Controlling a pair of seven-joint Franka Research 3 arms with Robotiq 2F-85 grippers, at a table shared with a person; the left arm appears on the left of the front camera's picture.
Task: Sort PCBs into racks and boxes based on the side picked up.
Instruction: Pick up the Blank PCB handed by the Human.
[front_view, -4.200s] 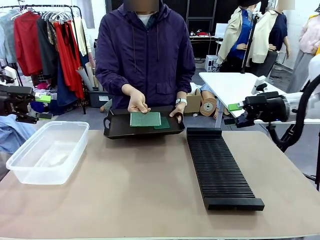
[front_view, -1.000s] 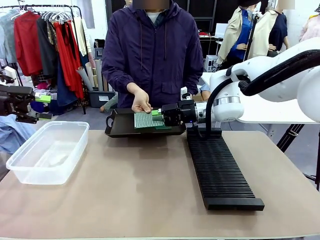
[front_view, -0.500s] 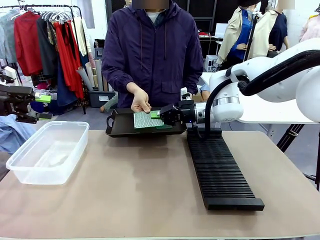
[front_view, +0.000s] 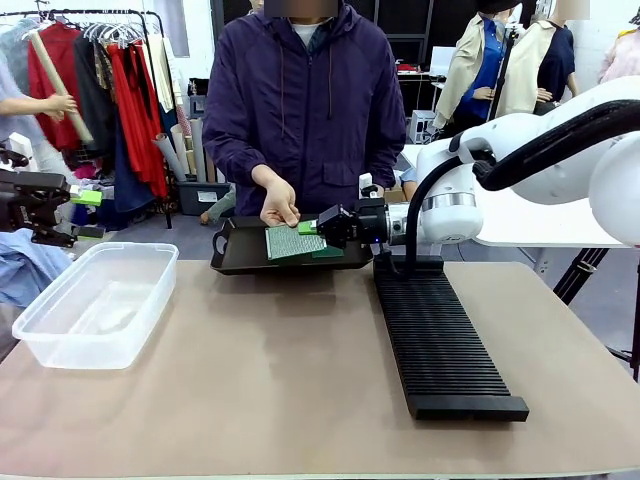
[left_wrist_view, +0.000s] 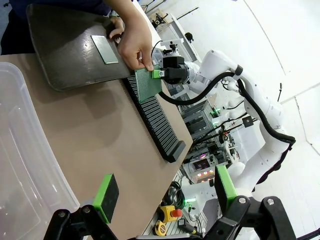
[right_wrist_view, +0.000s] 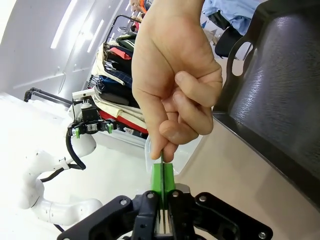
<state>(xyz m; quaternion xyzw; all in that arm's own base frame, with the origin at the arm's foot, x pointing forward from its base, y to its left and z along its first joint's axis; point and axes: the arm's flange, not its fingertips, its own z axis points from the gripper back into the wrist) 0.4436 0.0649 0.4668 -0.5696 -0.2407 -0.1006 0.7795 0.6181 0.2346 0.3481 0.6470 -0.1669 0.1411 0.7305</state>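
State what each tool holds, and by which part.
The right tool is shut on a PCB by its edge; the person's hand pinches the same board. The left tool is open, holding nothing.

In the right wrist view we see the PCB (right_wrist_view: 161, 159) only edge-on, a thin line above the pressed-together pads of the right gripper (right_wrist_view: 163, 172), so we cannot tell its faces. From the front it covers part of a second PCB (front_view: 328, 252) in the tray (front_view: 235, 262) at the far edge of the tabletop (front_view: 300, 360). The tub (left_wrist_view: 20, 150) runs off the left wrist picture's left and bottom edges.
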